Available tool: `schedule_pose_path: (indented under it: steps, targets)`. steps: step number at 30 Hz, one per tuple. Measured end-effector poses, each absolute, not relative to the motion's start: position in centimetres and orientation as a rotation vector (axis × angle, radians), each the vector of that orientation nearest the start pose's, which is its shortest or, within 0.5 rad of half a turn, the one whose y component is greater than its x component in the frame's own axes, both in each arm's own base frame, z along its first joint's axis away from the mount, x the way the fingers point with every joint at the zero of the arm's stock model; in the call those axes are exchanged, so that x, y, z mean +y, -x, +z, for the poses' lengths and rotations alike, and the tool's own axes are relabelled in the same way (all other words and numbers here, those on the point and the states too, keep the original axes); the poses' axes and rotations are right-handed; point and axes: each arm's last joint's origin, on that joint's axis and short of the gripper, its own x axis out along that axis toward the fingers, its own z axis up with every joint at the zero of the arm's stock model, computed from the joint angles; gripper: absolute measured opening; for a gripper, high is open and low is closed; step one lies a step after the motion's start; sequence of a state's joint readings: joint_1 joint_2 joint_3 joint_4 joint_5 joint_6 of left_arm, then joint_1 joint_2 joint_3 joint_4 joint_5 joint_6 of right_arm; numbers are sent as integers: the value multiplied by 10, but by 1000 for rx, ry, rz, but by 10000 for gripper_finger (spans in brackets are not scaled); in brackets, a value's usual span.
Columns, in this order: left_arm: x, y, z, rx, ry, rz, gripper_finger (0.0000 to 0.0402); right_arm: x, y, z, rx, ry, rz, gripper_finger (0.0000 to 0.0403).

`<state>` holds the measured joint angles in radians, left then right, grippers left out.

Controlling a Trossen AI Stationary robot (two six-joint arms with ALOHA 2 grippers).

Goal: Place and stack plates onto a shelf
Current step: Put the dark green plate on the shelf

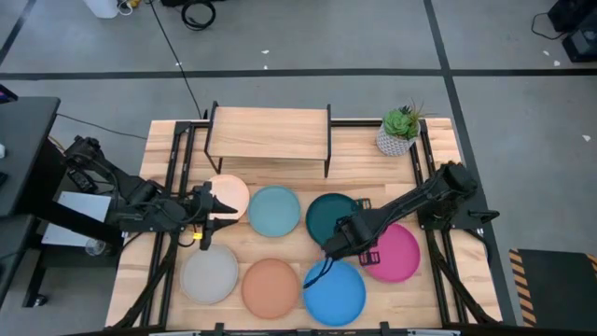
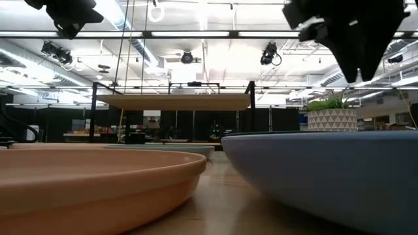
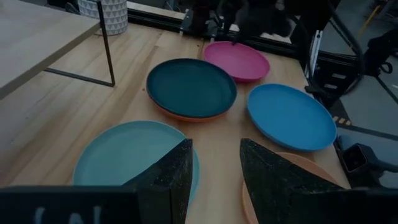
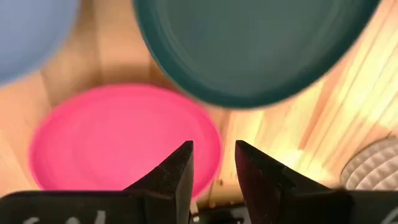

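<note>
right gripper (image 1: 338, 245) fingers apart, empty, over pink plate; stiff, light, slick, grab by rim.

A grey concrete floor (image 1: 308, 37) surrounds the slatted wooden table (image 1: 359, 163), crossed by dark tape lines (image 1: 280, 73) — one running level past the table's 12 o'clock edge, others slanting off toward 11 and 1 o'clock. A black cable (image 1: 173, 56) trails from the floor at 11 o'clock down to the table's corner. A dark desk (image 1: 23, 140) stands at 9 o'clock, and yellow-and-black hazard striping (image 1: 520, 280) marks the floor at 4 o'clock. A small potted succulent (image 1: 399, 131) in a white patterned pot sits at the table's 1 o'clock corner. Seen from table height, the room beyond is a wide hall — long ceiling strip lights (image 2: 215, 34), hanging black fixtures (image 2: 187, 57), dark partitions (image 2: 65, 121) along the far side.
</note>
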<state>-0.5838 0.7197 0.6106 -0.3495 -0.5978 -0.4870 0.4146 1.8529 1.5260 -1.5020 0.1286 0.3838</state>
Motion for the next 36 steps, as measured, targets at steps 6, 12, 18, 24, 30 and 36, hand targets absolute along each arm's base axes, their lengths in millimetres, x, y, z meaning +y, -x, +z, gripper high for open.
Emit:
schedule_pose_path:
  steps: [6, 12, 18, 24, 30, 36]
  targets:
    - [-71, -137, 269, 373, 221, 106, 141, 101, -267, 230, 1691, 102, -107, 121]
    - [-71, -137, 269, 369, 219, 115, 141, 76, -251, 203, 1708, 11, -57, 119]
    - [-71, -137, 269, 369, 219, 115, 141, 58, -248, 185, 1743, -30, -44, 118]
    - [-71, -137, 269, 369, 219, 116, 141, 50, -243, 172, 1757, -57, -25, 118]
    - [-70, -137, 268, 377, 235, 123, 141, 48, -238, 160, 1763, -94, -1, 118]
    - [-70, -136, 268, 379, 236, 124, 141, 47, -236, 155, 1766, -92, 3, 118]
